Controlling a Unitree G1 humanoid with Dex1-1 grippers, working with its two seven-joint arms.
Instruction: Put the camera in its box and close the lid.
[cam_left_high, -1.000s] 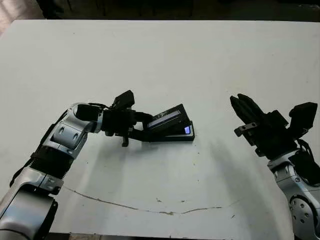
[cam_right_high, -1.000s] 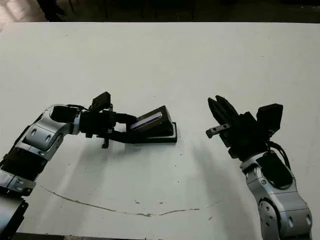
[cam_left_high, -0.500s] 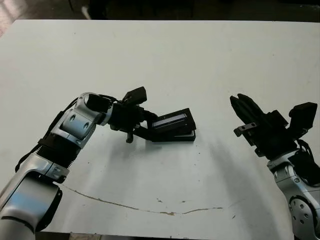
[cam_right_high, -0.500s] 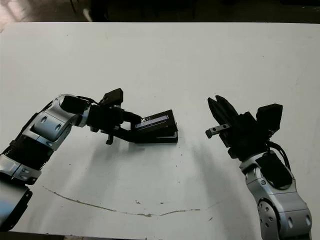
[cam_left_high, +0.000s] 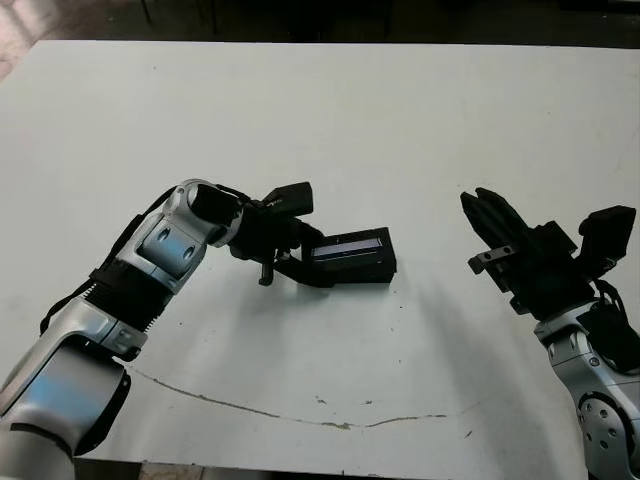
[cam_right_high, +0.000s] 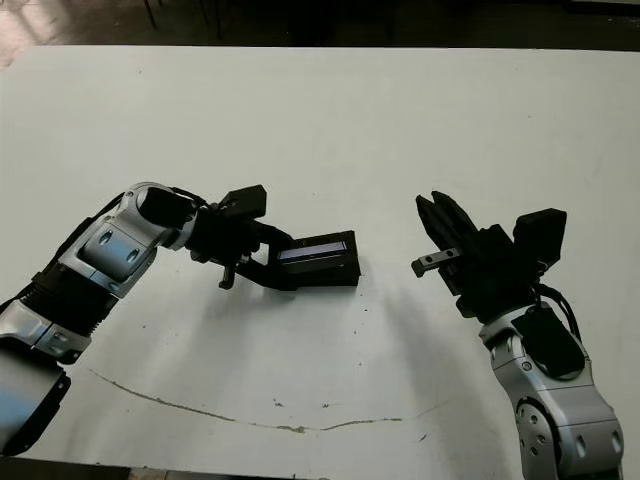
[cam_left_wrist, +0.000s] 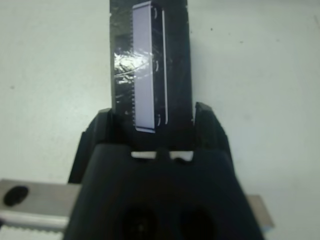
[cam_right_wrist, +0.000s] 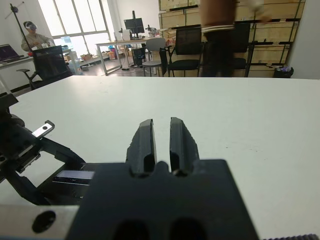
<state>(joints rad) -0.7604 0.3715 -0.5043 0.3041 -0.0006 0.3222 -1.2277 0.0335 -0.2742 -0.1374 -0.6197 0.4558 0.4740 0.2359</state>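
1. Since a second ago the lid (cam_left_high: 350, 244) has dropped from a steep tilt, with the camera's bluish patch showing beneath it, to lying almost flat on the box (cam_left_high: 340, 272). The left gripper (cam_left_high: 305, 260) has travelled with it toward the table's middle, and the bluish patch is no longer visible.

2. The lid sits directly in front of the left gripper's fingertips, its near end between the two fingers. The silvery stripe runs straight away from the gripper in the left wrist view (cam_left_wrist: 146, 65). The fingers (cam_left_wrist: 204, 122) stand on either side of that end, clamped on it or at least pressed against its edges.

3. The camera itself is hidden; it is judged to be inside the box under the lid, though no picture shows this.

4. Handling, as a judgement: the lid looks stiff, thin and light, with a glossy face that could slip. A hold on its long edges near one end suits it. A gentle downward press should seat it, and too much force might skew it on the box.

5. The right gripper (cam_right_high: 447, 247) hangs well apart from the box, on the far side from the left gripper. Its fingers (cam_right_wrist: 146, 145) are close together with a narrow slit between them, holding nothing.

6. Count: one lid, one box, no camera in sight, two grippers, one white table (cam_left_high: 320, 120). A person (cam_right_wrist: 34, 35) sits far beyond the table.
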